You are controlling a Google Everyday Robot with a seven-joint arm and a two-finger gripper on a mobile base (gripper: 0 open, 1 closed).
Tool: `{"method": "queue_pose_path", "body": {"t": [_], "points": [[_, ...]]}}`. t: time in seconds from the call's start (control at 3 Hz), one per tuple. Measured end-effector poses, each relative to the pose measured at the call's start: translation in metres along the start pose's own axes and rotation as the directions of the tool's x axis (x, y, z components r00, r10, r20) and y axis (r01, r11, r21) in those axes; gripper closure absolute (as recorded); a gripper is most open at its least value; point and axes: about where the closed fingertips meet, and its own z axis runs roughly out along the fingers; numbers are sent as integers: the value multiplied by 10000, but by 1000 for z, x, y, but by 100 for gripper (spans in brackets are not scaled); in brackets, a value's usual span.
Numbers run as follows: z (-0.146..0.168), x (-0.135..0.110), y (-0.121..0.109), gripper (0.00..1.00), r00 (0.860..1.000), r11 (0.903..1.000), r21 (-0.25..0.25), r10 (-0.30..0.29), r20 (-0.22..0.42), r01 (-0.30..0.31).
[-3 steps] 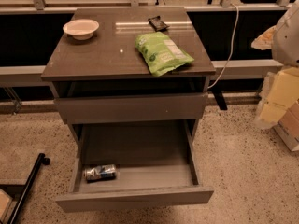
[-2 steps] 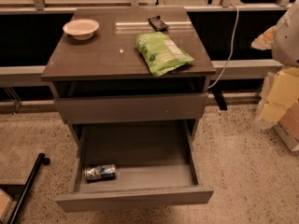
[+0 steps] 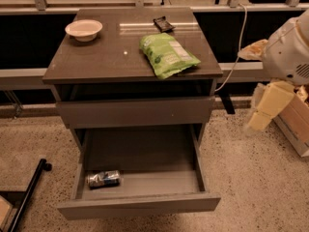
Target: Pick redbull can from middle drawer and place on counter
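Silver-blue redbull can on its side, claw far right

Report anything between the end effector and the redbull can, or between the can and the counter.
Nothing visible blocks the end effector, off at the right, from the redbull can lying front-left in the open middle drawer. The closed drawer front sits between can and counter; a green bag and bowl lie on it.
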Motion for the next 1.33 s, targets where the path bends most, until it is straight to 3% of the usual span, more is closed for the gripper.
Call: {"method": "queue_pose_path", "body": {"t": [0.33, 0.67, 1.0, 1.33], "points": [[1, -4, 0, 0, 9999, 10000, 0, -86, 103, 86], [2, 0, 1, 0, 9997, 10000, 19, 89, -228, -89], [48, -9, 13, 0, 9986, 9987, -460, 230, 478, -208], [112, -31, 18, 0, 9829, 9959, -863, 416, 1792, -264]]}}
